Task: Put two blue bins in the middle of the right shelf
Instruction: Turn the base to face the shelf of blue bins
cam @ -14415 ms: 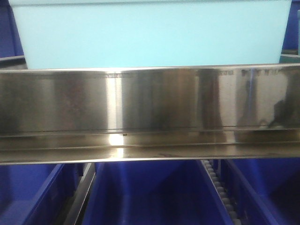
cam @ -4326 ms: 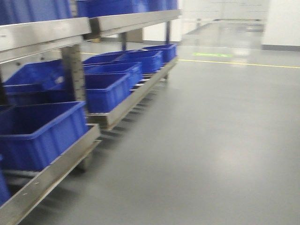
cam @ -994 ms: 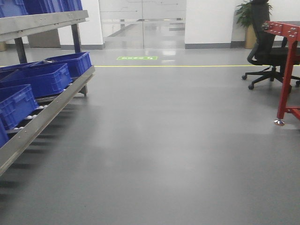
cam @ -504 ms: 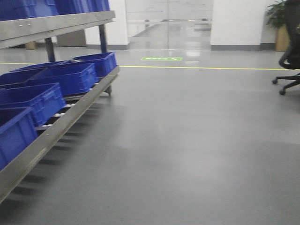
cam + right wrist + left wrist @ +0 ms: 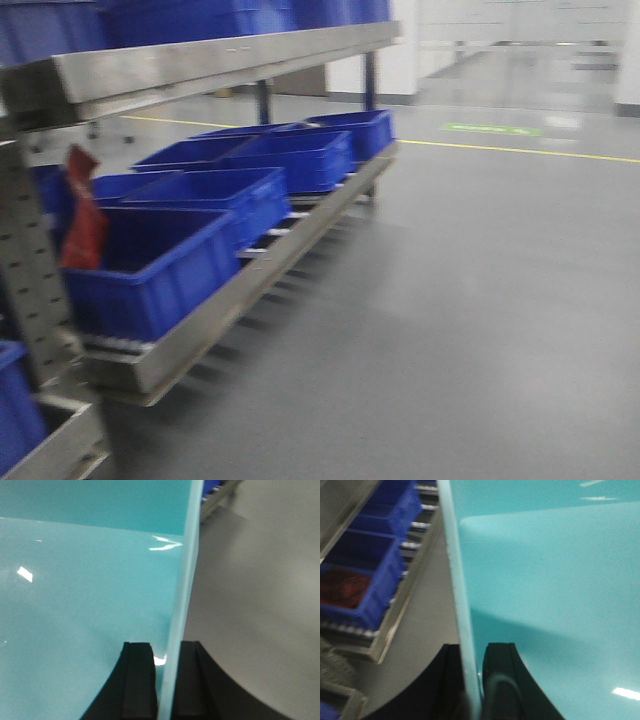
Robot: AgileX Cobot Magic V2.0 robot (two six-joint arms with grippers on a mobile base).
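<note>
Black left gripper [image 5: 471, 677] and right gripper [image 5: 166, 680] clenched opposite walls of the pale turquoise plastic bin [image 5: 545, 580] — two-sided hold, likely for level carrying.

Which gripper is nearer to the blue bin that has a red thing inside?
Left. The left gripper clamps the teal bin's wall on the side facing that blue bin; the right gripper clamps the opposite wall, farther away.
</note>
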